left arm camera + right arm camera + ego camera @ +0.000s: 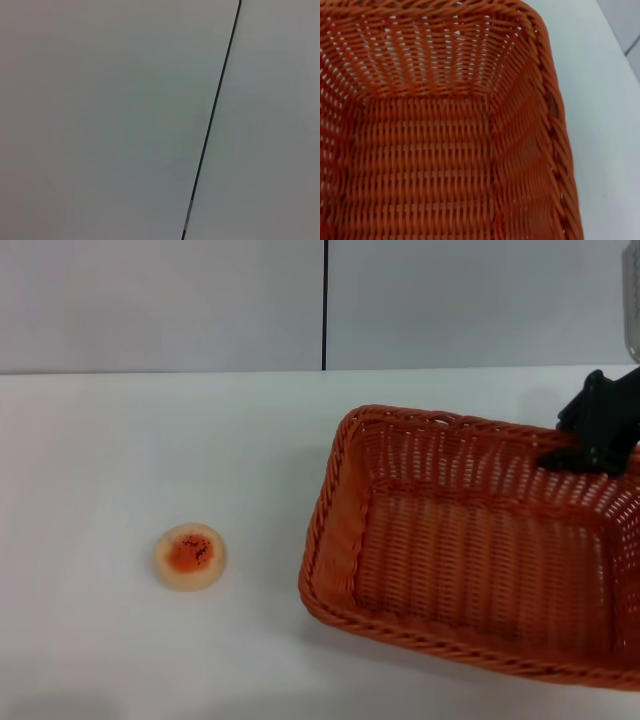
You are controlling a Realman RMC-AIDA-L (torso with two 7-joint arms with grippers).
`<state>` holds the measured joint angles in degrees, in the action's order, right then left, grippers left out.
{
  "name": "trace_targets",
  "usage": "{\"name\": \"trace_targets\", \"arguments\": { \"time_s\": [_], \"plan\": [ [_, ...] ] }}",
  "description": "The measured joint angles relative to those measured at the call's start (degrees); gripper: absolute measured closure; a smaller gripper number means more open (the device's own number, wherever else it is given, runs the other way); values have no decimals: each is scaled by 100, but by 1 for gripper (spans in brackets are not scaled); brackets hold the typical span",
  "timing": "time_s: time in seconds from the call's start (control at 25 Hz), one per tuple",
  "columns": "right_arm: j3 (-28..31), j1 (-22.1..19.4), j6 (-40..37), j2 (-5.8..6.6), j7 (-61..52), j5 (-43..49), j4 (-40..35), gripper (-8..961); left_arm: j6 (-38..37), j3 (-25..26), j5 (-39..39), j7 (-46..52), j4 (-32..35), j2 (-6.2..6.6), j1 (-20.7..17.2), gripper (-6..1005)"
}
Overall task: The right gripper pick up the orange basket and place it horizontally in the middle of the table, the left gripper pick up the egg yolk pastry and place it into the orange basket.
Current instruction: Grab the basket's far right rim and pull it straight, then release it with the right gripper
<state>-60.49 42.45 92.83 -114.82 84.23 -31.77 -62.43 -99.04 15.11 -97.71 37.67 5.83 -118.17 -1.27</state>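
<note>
The orange basket (470, 550) lies at the right of the white table (150, 440), turned askew, its right end cut off by the picture's edge. My right gripper (592, 445) straddles the basket's far rim near the right edge, one black finger reaching inside, shut on the rim. The right wrist view is filled by the basket's woven inside (430, 150) and one braided rim. The egg yolk pastry (190, 556) sits alone on the table, left of the basket and a short way from it. My left gripper is out of view.
A pale wall with a dark vertical seam (325, 305) stands behind the table; the left wrist view shows only that wall and its seam (212, 120). Bare tabletop stretches around the pastry.
</note>
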Motion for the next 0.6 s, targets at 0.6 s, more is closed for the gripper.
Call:
{"name": "trace_targets", "arguments": {
  "time_s": [0.6],
  "plan": [
    [224, 27, -385, -116, 1171, -1273, 766, 774, -330, -44, -45, -6, 15, -5, -190, 274]
  ]
}}
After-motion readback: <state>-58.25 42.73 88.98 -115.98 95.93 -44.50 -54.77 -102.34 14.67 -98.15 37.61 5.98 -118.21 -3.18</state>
